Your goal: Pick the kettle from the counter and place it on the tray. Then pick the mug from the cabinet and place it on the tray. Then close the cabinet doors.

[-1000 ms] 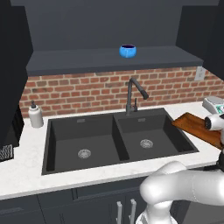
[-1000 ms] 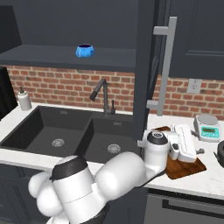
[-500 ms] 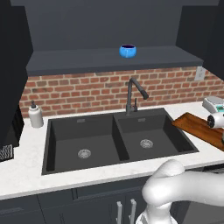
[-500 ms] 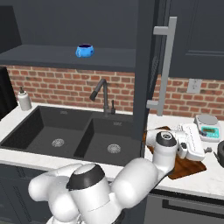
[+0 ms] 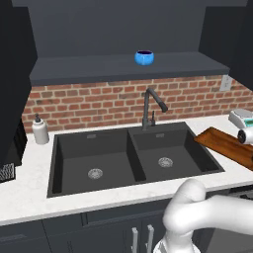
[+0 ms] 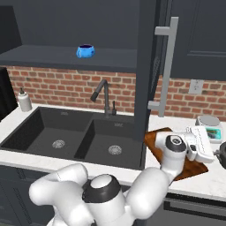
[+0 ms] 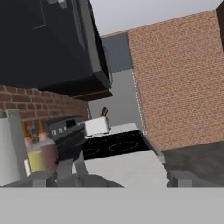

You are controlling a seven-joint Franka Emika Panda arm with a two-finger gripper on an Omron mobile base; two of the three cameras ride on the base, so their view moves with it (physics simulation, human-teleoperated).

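Note:
The dark kettle (image 6: pixel 223 154) sits on the white counter (image 5: pixel 29 183) at the far right, just past the brown wooden tray (image 6: pixel 176 152). My gripper (image 6: pixel 215 151) reaches over the tray's right end toward it, open. In the hand view the kettle's arched handle (image 7: pixel 72 168) rises low between the spread fingertips (image 7: pixel 41 178), left of the gripper's (image 7: pixel 111 179) middle and untouched. The blue mug (image 5: pixel 144 58) stands on the cabinet shelf (image 5: pixel 123 69). One tall cabinet door (image 6: pixel 145 66) hangs open, edge-on, with its grey handle (image 6: pixel 165 66).
A dark double sink (image 5: pixel 128 158) with a faucet (image 5: pixel 150 106) fills the counter's middle. A white pump bottle (image 5: pixel 39 130) stands at the left, and a white and teal device (image 6: pixel 209 128) behind the tray. Beyond the kettle are bottles (image 7: pixel 37 153), a stove (image 7: pixel 113 146) and a toaster (image 7: pixel 97 127).
My arm has swung right across the tray, bringing the open gripper up to the kettle. The hand has slid further toward the left base view's right edge. Nothing else moved.

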